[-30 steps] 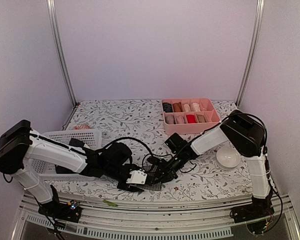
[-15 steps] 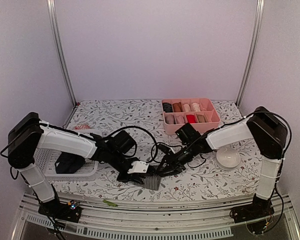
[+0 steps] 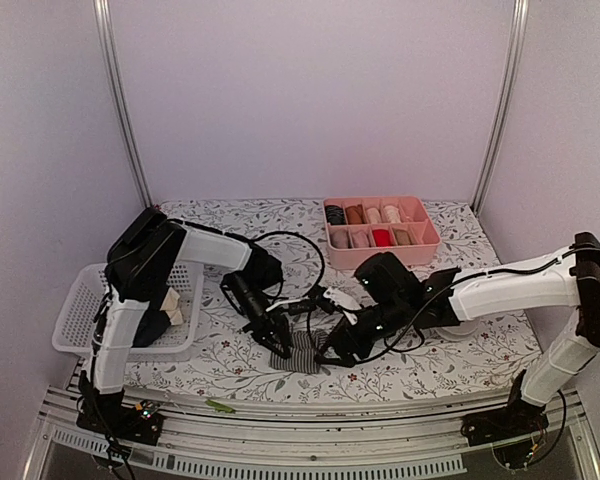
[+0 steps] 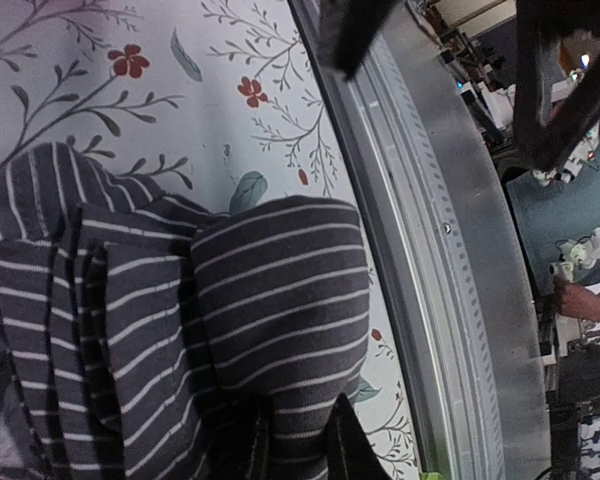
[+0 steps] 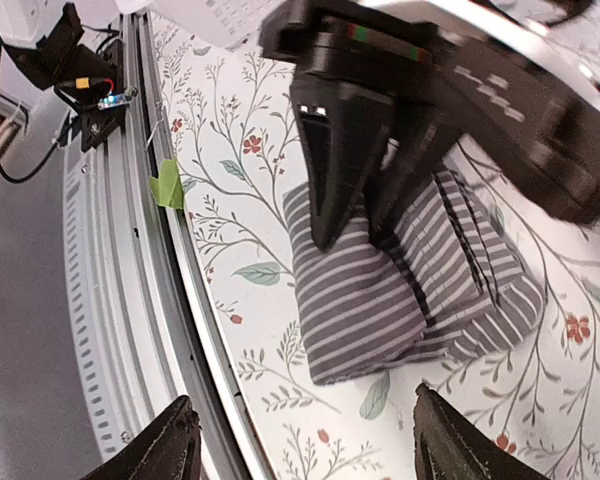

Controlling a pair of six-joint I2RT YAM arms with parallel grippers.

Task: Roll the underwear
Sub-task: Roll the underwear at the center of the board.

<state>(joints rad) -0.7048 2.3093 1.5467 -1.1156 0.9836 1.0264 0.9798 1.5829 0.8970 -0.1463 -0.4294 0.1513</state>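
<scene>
A grey-and-white striped underwear [image 3: 304, 353] lies partly folded on the floral table near the front edge. My left gripper [image 3: 279, 345] is shut on a fold of it. In the left wrist view the striped cloth [image 4: 280, 290] bulges out from between the two dark fingers of that gripper [image 4: 292, 445]. My right gripper [image 3: 333, 352] stands just right of the cloth, open and apart from it. The right wrist view shows the striped piece [image 5: 380, 300] with the left gripper [image 5: 360, 200] pinching its top, while my right gripper [image 5: 315, 445] holds nothing.
A pink divided tray [image 3: 380, 260] holding several rolled pieces sits at the back right. A white mesh basket [image 3: 80, 315] at the left holds a cream cloth [image 3: 170, 305] and a black one [image 3: 145, 330]. The metal rail [image 3: 310, 410] bearing a green tag [image 5: 167, 185] runs along the front edge.
The left gripper has closed on the striped underwear and its arm has swung back. The right gripper has let go, opened wide and risen higher over the table.
</scene>
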